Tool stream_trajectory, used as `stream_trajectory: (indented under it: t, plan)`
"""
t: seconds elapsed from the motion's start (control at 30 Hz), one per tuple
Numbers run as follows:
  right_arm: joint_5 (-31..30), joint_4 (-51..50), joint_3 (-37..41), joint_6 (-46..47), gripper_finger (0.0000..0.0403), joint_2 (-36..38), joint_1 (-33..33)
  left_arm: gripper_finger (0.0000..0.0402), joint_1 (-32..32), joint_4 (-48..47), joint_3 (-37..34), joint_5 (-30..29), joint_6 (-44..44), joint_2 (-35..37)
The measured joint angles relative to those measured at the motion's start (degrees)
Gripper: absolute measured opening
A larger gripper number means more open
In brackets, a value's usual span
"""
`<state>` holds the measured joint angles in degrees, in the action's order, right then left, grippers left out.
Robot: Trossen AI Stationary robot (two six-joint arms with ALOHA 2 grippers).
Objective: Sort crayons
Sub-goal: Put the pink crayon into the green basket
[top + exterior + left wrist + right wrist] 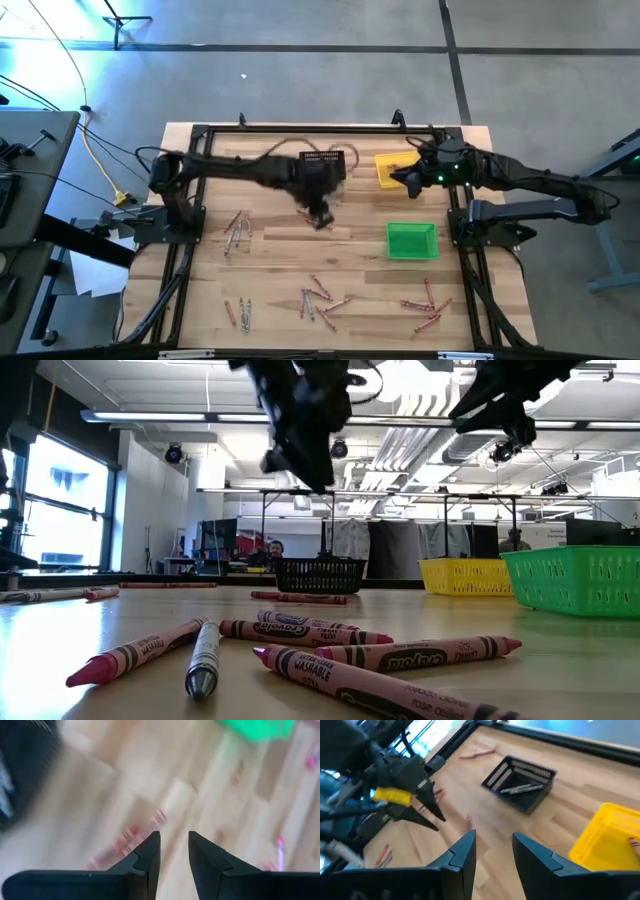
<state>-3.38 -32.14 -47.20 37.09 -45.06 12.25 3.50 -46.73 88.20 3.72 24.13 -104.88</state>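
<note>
Crayons lie flat in loose groups on the wooden table: one at the left point(237, 228), others along the near edge point(320, 300) point(425, 310) point(238, 312), and close up in the low view point(300, 635). My left gripper point(320, 215) point(174, 840) hangs open above the middle of the table, near a couple of red crayons, just nearer than the black bin point(325, 160), with nothing between its fingers. My right gripper point(408, 180) point(494, 840) hovers open and empty at the yellow bin point(395, 168). The black bin point(520, 782) holds a few grey crayons.
A green bin point(412, 241) stands right of centre, nearer than the yellow bin point(610, 840). All three bins show in a row in the low view, with the green one point(580, 580) at the right. A dark frame point(190, 200) borders the table. Bare wood lies between the crayon groups.
</note>
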Motion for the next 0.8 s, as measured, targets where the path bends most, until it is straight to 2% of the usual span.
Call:
stream_trajectory:
  t: [0.17,0.33,0.57,0.7,0.8]
  plan:
    - [0.0,-0.2,0.0,0.3,0.0114,-0.8,-5.2,0.0085,-8.6,-4.9,0.0,-2.2,8.6,0.7]
    - [-0.4,1.0,0.0,3.6,0.0114,-5.2,-11.0,0.0085,-16.1,-10.8,0.0,-6.1,18.4,0.7]
    - [-4.6,12.0,0.0,10.4,0.0114,-17.4,-19.5,0.0085,-23.4,-23.4,0.0,-16.8,25.8,0.8]
    - [-5.4,19.6,0.0,16.0,0.0114,-24.9,-22.5,0.0085,-26.8,-32.8,-0.4,-19.1,27.6,2.0]
    - [-5.6,24.6,0.0,21.4,0.0114,-30.4,-24.8,0.0085,-30.2,-37.2,-2.5,-21.1,32.2,6.4]
